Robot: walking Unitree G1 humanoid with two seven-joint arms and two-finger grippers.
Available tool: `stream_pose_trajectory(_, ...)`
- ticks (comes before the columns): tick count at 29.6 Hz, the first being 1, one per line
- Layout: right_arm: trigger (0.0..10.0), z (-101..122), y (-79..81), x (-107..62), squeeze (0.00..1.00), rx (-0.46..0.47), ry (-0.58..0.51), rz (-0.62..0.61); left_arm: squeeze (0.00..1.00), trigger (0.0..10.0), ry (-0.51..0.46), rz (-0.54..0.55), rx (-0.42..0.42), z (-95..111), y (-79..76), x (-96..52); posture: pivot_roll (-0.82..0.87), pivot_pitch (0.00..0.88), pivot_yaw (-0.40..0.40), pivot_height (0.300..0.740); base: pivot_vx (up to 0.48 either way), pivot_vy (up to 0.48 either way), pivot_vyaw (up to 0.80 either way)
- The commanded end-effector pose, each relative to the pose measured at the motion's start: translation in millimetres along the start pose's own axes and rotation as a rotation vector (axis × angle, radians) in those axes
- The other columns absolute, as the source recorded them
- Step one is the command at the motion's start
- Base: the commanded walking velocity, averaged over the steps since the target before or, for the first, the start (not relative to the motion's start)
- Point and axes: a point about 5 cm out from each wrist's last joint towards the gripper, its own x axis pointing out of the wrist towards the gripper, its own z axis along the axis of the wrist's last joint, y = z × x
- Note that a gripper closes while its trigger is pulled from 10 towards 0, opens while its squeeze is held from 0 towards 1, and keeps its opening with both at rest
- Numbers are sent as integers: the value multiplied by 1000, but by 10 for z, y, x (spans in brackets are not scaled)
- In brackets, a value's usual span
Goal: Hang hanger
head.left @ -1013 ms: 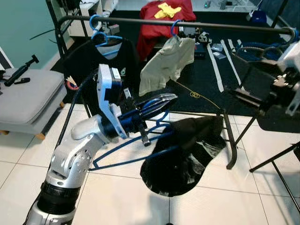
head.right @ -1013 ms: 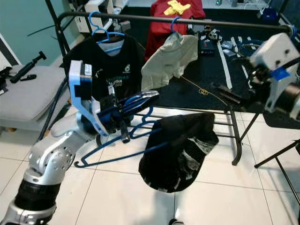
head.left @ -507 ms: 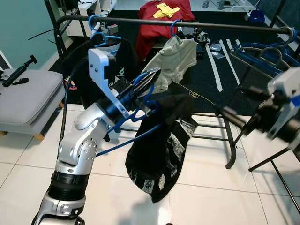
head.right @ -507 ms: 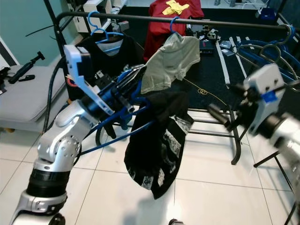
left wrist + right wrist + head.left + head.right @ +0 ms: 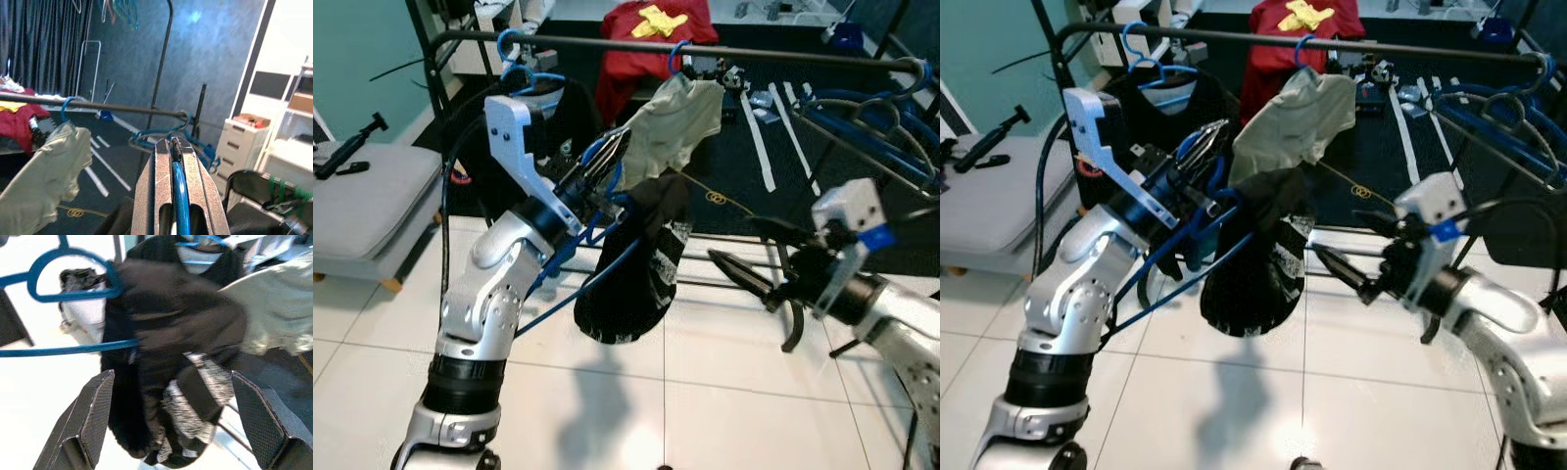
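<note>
Below one rail (image 5: 705, 49), left claw (image 5: 607, 162) grips one blue hanger (image 5: 597, 279); right claw (image 5: 744, 259) gapes wide.

No legible text. Black shirt (image 5: 1255, 257) on the blue hanger (image 5: 1197, 262) carries a white print, too blurred to read. Black T-shirt (image 5: 1167, 103) on the rack: chest print hidden behind the arm.

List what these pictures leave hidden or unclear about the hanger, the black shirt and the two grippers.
- Blue hanger: the black shirt covers its far end in the eye views.
- Shirt print: blurred in the right wrist view, too small elsewhere.
- Left gripper: fingertips merge with the beige shirt behind.
- Right gripper: its distance from the black shirt is unclear.
</note>
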Motion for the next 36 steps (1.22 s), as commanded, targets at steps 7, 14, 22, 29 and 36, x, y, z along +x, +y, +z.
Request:
stream_pose_trajectory(7, 10000, 16, 106, 285, 0, 29, -32, 5, 0, 10000, -108, -19, -9, 150, -123, 139, -67, 136, 4, 740, 0, 0, 0)
stream_pose_trajectory(14, 10000, 140, 71, 470, 0, 15, -60, -51, 0, 10000, -125, -16, -33, 145, -178, 165, -68, 140, -1, 740, 0, 0, 0)
stream_pose_trajectory(22, 10000, 228, 6, 550, 0, -10, -79, -113, 0, 10000, -134, -27, -49, 146, -236, 170, -69, 142, -4, 740, 0, 0, 0)
stream_pose_trajectory(29, 0, 254, -81, 570, 0, -70, -56, -175, 0, 10000, -148, -35, -59, 177, -280, 177, -69, 144, -8, 740, 0, 0, 0)
stream_pose_trajectory(36, 0, 230, -107, 573, 0, -85, -34, -193, 0, 10000, -163, -42, -62, 211, -301, 193, -69, 146, -7, 740, 0, 0, 0)
